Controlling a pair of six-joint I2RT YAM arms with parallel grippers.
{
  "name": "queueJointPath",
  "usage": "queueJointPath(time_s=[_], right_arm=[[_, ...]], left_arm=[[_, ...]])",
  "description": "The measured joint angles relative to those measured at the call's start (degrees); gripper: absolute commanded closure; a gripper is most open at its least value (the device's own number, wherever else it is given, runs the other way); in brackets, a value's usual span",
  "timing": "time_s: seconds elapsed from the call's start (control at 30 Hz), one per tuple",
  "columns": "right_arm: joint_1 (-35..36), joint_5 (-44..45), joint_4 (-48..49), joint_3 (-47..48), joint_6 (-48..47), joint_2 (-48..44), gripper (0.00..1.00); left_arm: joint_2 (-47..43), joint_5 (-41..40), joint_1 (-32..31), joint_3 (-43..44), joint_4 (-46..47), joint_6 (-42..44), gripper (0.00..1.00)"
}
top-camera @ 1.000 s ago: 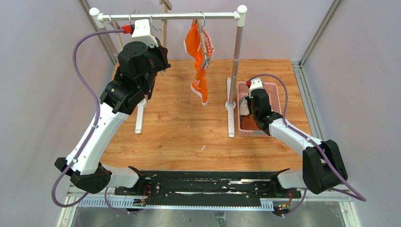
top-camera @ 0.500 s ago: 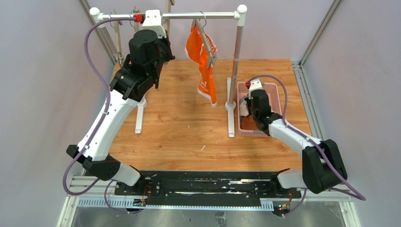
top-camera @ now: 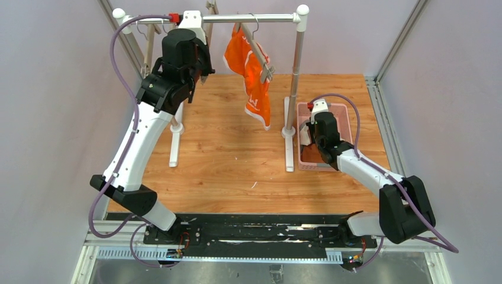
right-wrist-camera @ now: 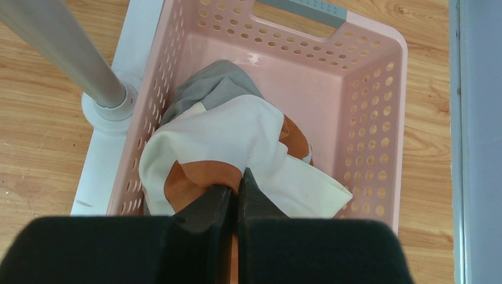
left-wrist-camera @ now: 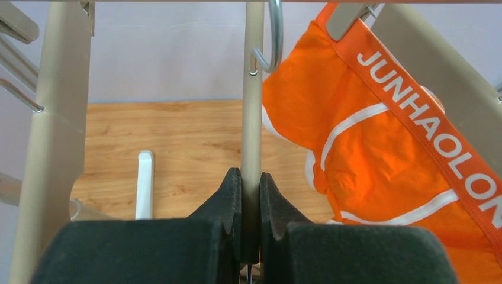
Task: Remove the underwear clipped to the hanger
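The bright orange briefs point(top-camera: 251, 71) with white print hang clipped to a tilted beige hanger point(top-camera: 267, 66) on the rail point(top-camera: 225, 19); they fill the right of the left wrist view point(left-wrist-camera: 379, 154). My left gripper point(left-wrist-camera: 251, 177) is raised near the rail point(top-camera: 198, 71), left of the briefs, and is shut on a separate beige hanger bar point(left-wrist-camera: 253, 106). My right gripper point(right-wrist-camera: 237, 177) is low in the pink basket point(right-wrist-camera: 379, 77), shut with its tips pinching the rust-brown briefs point(right-wrist-camera: 195, 174). The grey-beige briefs point(right-wrist-camera: 213, 89) with a cream waistband lie there too.
The rack's right post point(top-camera: 296, 77) and white foot point(top-camera: 289, 151) stand just left of the basket point(top-camera: 340, 109). The left post and foot point(top-camera: 175, 148) are under my left arm. Another beige hanger bar point(left-wrist-camera: 56, 130) hangs at the left. Wooden tabletop point(top-camera: 225, 160) lies between the feet.
My left arm has sunk a little and moved right toward the rail. The orange briefs and their hanger have swung and turned. The right arm has not moved.
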Motion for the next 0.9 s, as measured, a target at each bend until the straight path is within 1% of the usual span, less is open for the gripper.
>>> queueJointPath(time_s=[0.13,0.17,0.23,0.27,0.33,0.37,0.43,0.5,0.7,0.9], right_arm=[[0.0,-0.22,-0.28,0.0,0.02,-0.61,0.99],[0.0,-0.22,-0.28,0.0,0.02,-0.72,0.99],[0.0,-0.2,-0.31,0.0,0.02,-0.74,0.98],[0.0,-0.2,-0.33,0.0,0.02,-0.74,0.84],[0.0,-0.22,-0.31,0.0,-0.09,-0.72,0.58],[0.0,-0.24,-0.31,0.0,-0.02,-0.7,0.51],[0.0,-0.26,-0.35,0.0,0.0,-0.5,0.43],[0.0,-0.24,-0.5,0.0,0.0,-0.33,0.4],[0.0,-0.11,-1.46,0.13,-0.09,-0.96,0.39],[0.0,0.5,-3.72,0.48,-0.66,-5.29,0.39]], left_arm=[[-0.09,1.75,1.11,0.0,-0.04,-0.26,0.84],[-0.22,2.03,1.18,-0.04,-0.04,-0.28,0.8],[-0.74,2.34,1.25,-0.61,0.02,-0.26,0.67],[-1.2,2.45,1.25,-1.03,0.0,-0.28,0.63],[-2.38,2.62,1.29,-2.27,0.0,-0.52,0.56],[-2.93,2.73,1.31,-2.8,-0.02,-0.37,0.54],[-4.15,2.67,1.36,-3.89,0.07,-0.44,0.51],[-5.46,2.58,1.38,-4.39,0.07,-0.33,0.5],[-9.25,2.32,1.38,-4.39,0.94,0.11,0.51],[-13.62,2.6,1.38,-4.39,1.38,0.7,0.53]])
